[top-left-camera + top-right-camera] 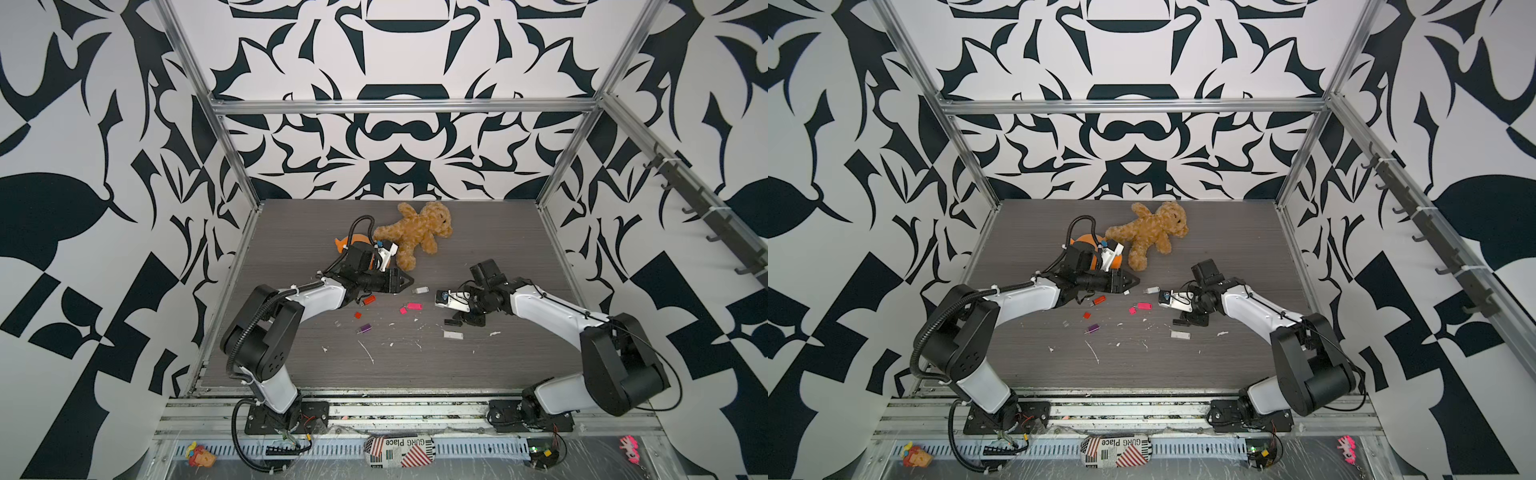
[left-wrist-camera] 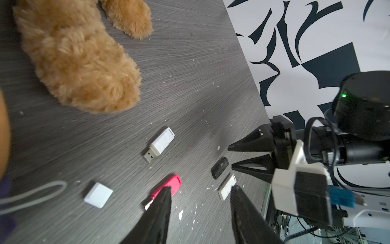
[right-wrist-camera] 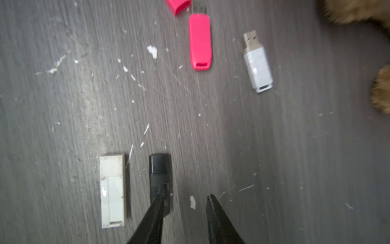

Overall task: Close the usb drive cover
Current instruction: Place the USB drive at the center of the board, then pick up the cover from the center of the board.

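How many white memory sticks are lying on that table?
2. The uncapped white stick lies near the teddy bear; the closed white stick lies alongside the black stick, beside the right pincer. Others may be hidden.

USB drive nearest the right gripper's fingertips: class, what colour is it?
The drive is black, clearest in the right wrist view.

USB drives: six – red drive (image 1: 369, 300), pink drive (image 1: 414, 306), pale grey drive (image 3: 257, 69), purple drive (image 1: 365, 328), black drive (image 3: 159, 169), flat white drive (image 3: 113, 190)
Loose caps: three – red cap (image 1: 357, 315), pink cap (image 1: 402, 310), white cap (image 2: 98, 195)
Teddy bear (image 1: 415, 232): one
Orange toy (image 1: 342, 245): one
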Controlling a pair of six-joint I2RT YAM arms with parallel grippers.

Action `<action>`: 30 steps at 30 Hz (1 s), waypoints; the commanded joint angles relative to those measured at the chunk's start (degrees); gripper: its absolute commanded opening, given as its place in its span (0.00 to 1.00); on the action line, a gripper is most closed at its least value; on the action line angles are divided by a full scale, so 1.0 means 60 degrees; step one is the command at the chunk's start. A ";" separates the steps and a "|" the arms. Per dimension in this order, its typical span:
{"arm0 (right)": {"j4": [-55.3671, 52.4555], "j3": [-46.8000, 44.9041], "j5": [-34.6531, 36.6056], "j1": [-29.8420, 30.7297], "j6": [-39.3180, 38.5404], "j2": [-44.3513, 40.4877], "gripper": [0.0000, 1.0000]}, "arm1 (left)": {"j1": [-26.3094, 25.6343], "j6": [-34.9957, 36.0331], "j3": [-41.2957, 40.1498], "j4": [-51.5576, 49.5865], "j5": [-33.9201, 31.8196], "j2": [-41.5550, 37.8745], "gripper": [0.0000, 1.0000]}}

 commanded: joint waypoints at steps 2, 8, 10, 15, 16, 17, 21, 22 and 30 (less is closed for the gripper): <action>0.0646 0.0605 -0.1189 0.0079 0.0105 -0.0293 0.38 | 0.0373 -0.0066 -0.0401 -0.0168 -0.0273 -0.0698 0.50; 0.1424 0.1446 -0.1646 0.1143 -0.0212 0.1070 0.38 | 0.1056 -0.0344 -0.0998 -0.0220 -0.0447 -0.1396 0.50; 0.1453 0.1939 -0.1600 0.1501 -0.0189 0.1725 0.37 | 0.1240 -0.0420 -0.1057 -0.0337 -0.0445 -0.1519 0.50; 0.1753 0.2576 -0.1737 0.1950 -0.0361 0.2806 0.37 | 0.1353 -0.0354 -0.1238 -0.0529 -0.0541 -0.1861 0.51; 0.1554 0.2725 -0.1763 0.2006 -0.0500 0.2936 0.37 | 0.1351 -0.0326 -0.1268 -0.0565 -0.0547 -0.1889 0.51; 0.1449 0.2868 -0.1761 0.2064 -0.0606 0.3122 0.37 | 0.1358 -0.0305 -0.1297 -0.0616 -0.0568 -0.1926 0.51; 0.1053 0.3289 -0.1848 0.2201 -0.1113 0.3631 0.38 | 0.1359 -0.0246 -0.1368 -0.0694 -0.0607 -0.1986 0.51; 0.0951 0.3368 -0.1849 0.2211 -0.1204 0.3721 0.38 | 0.1355 -0.0231 -0.1360 -0.0712 -0.0620 -0.1983 0.51; 0.0069 0.4162 -0.2081 0.2356 -0.1730 0.4449 0.38 | 0.1410 0.0008 -0.1118 -0.1060 -0.0650 -0.1860 0.51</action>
